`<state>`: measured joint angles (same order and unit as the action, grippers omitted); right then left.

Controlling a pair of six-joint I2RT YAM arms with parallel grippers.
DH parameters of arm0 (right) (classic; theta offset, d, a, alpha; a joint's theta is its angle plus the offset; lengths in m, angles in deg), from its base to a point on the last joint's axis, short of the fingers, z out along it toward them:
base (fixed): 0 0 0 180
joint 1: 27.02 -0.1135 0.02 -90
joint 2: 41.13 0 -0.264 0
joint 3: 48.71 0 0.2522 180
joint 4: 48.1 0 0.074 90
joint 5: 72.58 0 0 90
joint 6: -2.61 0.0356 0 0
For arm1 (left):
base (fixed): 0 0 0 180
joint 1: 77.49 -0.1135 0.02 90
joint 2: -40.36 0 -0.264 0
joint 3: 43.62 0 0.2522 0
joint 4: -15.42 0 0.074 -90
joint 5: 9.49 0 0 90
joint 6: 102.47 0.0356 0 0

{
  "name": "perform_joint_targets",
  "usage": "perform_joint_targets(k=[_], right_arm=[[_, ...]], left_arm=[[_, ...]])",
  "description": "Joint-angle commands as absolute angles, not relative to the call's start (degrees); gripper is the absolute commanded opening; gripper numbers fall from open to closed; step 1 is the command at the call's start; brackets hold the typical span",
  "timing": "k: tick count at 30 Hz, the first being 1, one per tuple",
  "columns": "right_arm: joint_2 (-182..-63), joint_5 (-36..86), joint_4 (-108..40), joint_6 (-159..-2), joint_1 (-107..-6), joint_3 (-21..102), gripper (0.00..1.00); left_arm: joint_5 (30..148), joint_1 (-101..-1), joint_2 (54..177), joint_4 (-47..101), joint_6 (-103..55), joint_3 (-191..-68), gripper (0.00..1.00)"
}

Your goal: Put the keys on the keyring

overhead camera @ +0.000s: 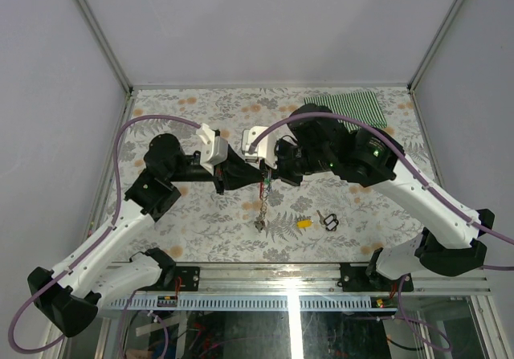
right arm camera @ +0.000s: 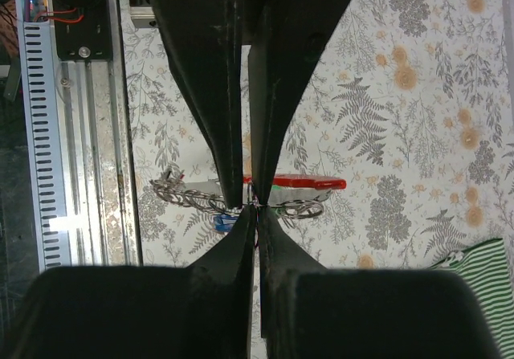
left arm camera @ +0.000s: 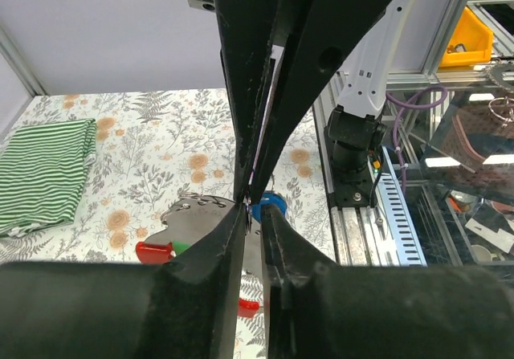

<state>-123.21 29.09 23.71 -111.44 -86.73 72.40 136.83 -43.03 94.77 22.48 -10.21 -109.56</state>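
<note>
My left gripper (overhead camera: 255, 172) and right gripper (overhead camera: 268, 172) meet tip to tip above the table's middle. Both are shut on a thin metal part of the keyring (overhead camera: 262, 202), whose chain hangs down from them. In the left wrist view the red clip (left arm camera: 152, 251), a green key head (left arm camera: 181, 247) and a blue key (left arm camera: 271, 207) sit just past my fingertips (left arm camera: 239, 214). The right wrist view shows the red clip (right arm camera: 309, 183), the chain (right arm camera: 181, 194) and the blue key (right arm camera: 224, 223). A yellow piece (overhead camera: 303, 223) lies on the table.
A small black loop (overhead camera: 328, 221) lies right of the yellow piece. A folded green striped cloth (overhead camera: 353, 106) lies at the far right corner. An aluminium rail (overhead camera: 289, 275) borders the near table edge.
</note>
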Motion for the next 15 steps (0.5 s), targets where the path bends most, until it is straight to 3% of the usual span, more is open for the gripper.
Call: perform_joint_targets(k=[1, 2, 6, 12, 15], right_arm=[[-121.9, 30.1, 20.0, -112.1, -87.6, 72.9, 0.0], [-121.7, 30.2, 19.9, -112.0, -87.6, 72.8, 0.0], [-120.9, 30.9, 19.0, -111.8, -87.7, 72.4, 0.01], [-117.2, 30.8, 12.1, -108.4, -87.7, 68.6, 0.31], [-113.0, 26.6, 3.5, -105.1, -87.7, 63.6, 0.36]], left_arm=[[136.6, -42.4, 94.8, 21.5, -9.5, -111.5, 0.06], [136.6, -42.3, 94.8, 21.7, -9.5, -111.5, 0.01], [134.7, -42.3, 94.6, 22.2, -9.6, -111.7, 0.0], [129.3, -42.2, 91.3, 15.6, -13.8, -108.5, 0.0], [127.2, -42.3, 89.9, 10.6, -17.2, -106.2, 0.0]])
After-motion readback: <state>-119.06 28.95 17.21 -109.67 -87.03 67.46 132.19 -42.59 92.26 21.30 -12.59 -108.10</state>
